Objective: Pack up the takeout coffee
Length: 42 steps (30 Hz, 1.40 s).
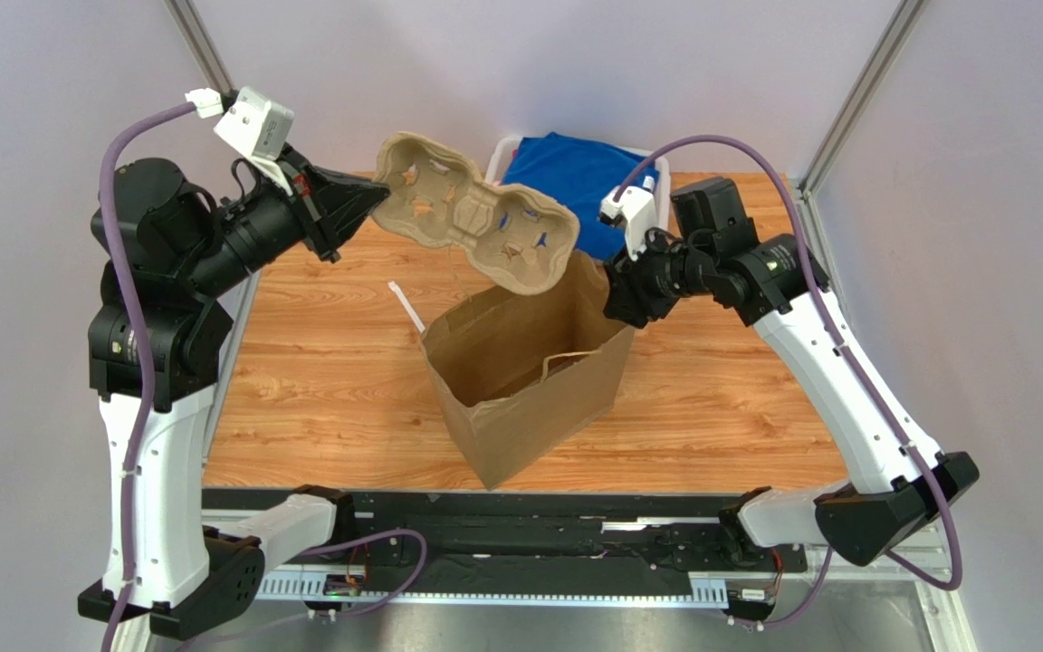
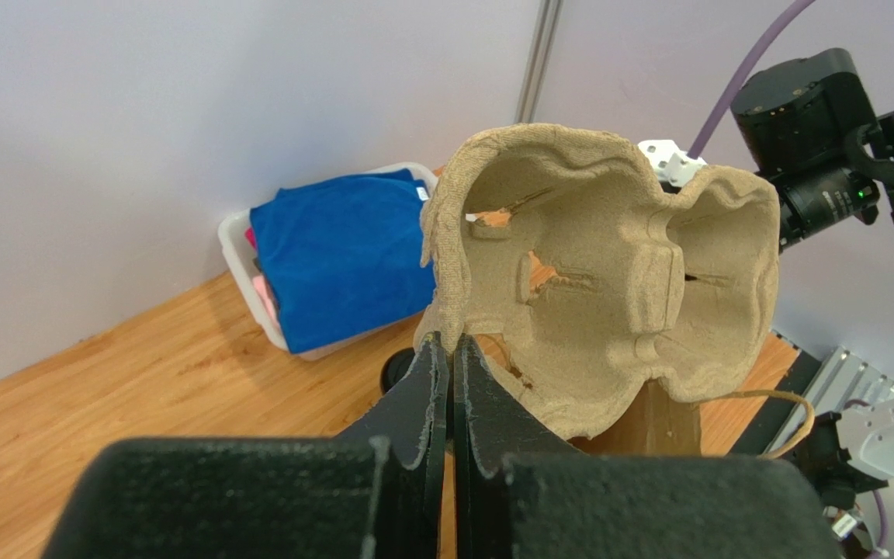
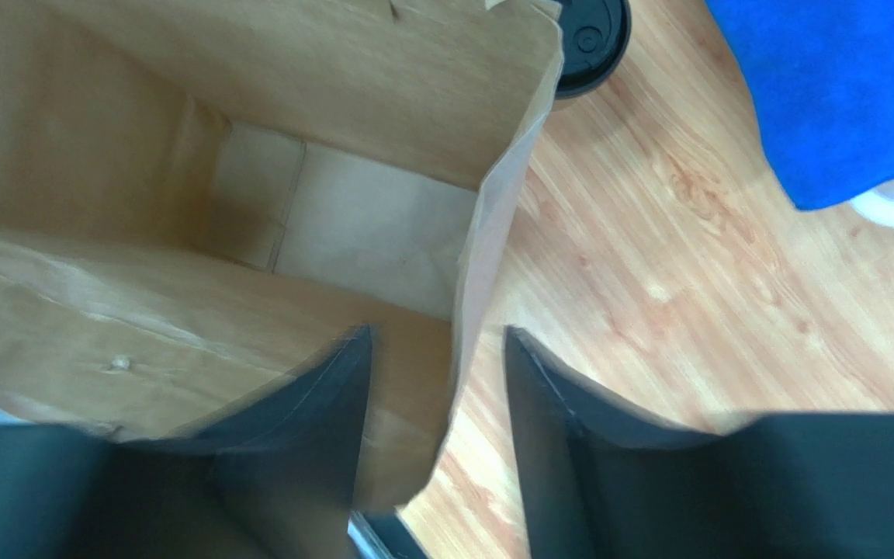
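Coffee lid (image 3: 592, 41) — cut off, half behind the bag (image 3: 300, 93).

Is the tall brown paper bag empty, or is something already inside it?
Empty, as far as visible: the right wrist view into the paper bag shows only its bare bottom.

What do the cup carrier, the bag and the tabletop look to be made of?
Cup carrier: moulded pulp fibre, matte tan, rough fuzzy edges.
Bag: kraft paper, matte brown, creased folds.
Tabletop: wood or wood-look laminate, visible grain; which one is unclear.
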Available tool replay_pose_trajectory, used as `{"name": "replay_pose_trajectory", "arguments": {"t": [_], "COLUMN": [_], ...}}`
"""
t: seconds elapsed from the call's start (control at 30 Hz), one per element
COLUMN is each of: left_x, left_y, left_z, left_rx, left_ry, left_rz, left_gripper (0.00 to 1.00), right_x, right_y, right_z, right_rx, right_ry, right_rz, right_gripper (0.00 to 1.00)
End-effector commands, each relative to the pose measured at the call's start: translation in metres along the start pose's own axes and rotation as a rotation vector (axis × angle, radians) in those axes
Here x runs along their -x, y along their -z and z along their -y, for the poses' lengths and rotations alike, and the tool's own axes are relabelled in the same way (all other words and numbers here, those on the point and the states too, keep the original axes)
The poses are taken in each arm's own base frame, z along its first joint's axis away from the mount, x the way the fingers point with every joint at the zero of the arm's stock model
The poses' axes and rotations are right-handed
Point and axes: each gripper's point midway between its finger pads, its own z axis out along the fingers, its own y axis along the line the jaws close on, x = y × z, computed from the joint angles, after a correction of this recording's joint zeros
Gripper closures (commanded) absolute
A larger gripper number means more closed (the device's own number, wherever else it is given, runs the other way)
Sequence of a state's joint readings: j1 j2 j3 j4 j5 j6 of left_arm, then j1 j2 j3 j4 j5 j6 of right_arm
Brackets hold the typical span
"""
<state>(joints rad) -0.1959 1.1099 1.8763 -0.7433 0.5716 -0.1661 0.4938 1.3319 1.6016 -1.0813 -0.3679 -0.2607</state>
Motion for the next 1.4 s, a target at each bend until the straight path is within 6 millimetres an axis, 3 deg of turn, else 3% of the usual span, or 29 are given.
{"name": "replay_pose_trajectory", "arguments": {"t": [0.0, 0.03, 0.07, 0.1, 0.2, 0.37, 0.43, 0.67, 0.9, 0.97, 1.1, 1.27, 1.37], "left_x": [0.005, 0.005, 0.004, 0.002, 0.0, 0.002, 0.003, 0.014, 0.027, 0.034, 0.031, 0.042, 0.037], "left_y": [0.01, 0.011, 0.013, 0.014, 0.019, 0.025, 0.024, 0.028, 0.026, 0.031, 0.031, 0.029, 0.027], "left_z": [0.008, 0.009, 0.012, 0.014, 0.016, 0.025, 0.029, 0.036, 0.043, 0.057, 0.068, 0.081, 0.086], "left_rx": [-0.015, -0.02, -0.031, -0.037, -0.042, -0.076, -0.107, -0.159, -0.22, -0.28, -0.314, -0.359, -0.392], "left_ry": [-0.029, -0.03, -0.038, -0.044, -0.07, -0.104, -0.112, -0.226, -0.449, -0.564, -0.706, -0.742, -0.743], "left_rz": [0.025, 0.023, 0.023, 0.019, 0.015, 0.015, 0.009, -0.005, -0.006, 0.021, 0.018, 0.059, 0.045], "left_gripper": [1.0, 1.0, 1.0, 1.0, 1.0, 1.0, 1.0, 1.0, 1.0, 1.0, 1.0, 1.0, 1.0], "right_x": [-0.001, 0.0, 0.002, 0.007, 0.018, 0.04, 0.056, 0.061, 0.084, 0.088, 0.085, 0.08, 0.08], "right_y": [0.007, 0.008, 0.01, 0.016, 0.025, 0.026, 0.02, 0.014, 0.037, 0.042, 0.038, 0.026, 0.023], "right_z": [0.001, 0.005, 0.008, 0.012, 0.022, 0.014, 0.007, -0.01, -0.028, -0.032, -0.039, -0.043, -0.044], "right_rx": [0.028, 0.036, 0.044, 0.055, 0.115, 0.249, 0.299, 0.313, 0.232, 0.231, 0.217, 0.199, 0.189], "right_ry": [0.127, 0.151, 0.171, 0.234, 0.359, 0.548, 0.548, 0.539, 0.49, 0.474, 0.487, 0.492, 0.474], "right_rz": [-0.006, -0.007, 0.001, 0.022, 0.099, 0.214, 0.244, 0.193, 0.239, 0.246, 0.213, 0.15, 0.128], "right_gripper": [0.67, 0.72, 0.91, 1.0, 1.0, 1.0, 1.0, 1.0, 1.0, 1.0, 1.0, 1.0, 1.0]}}
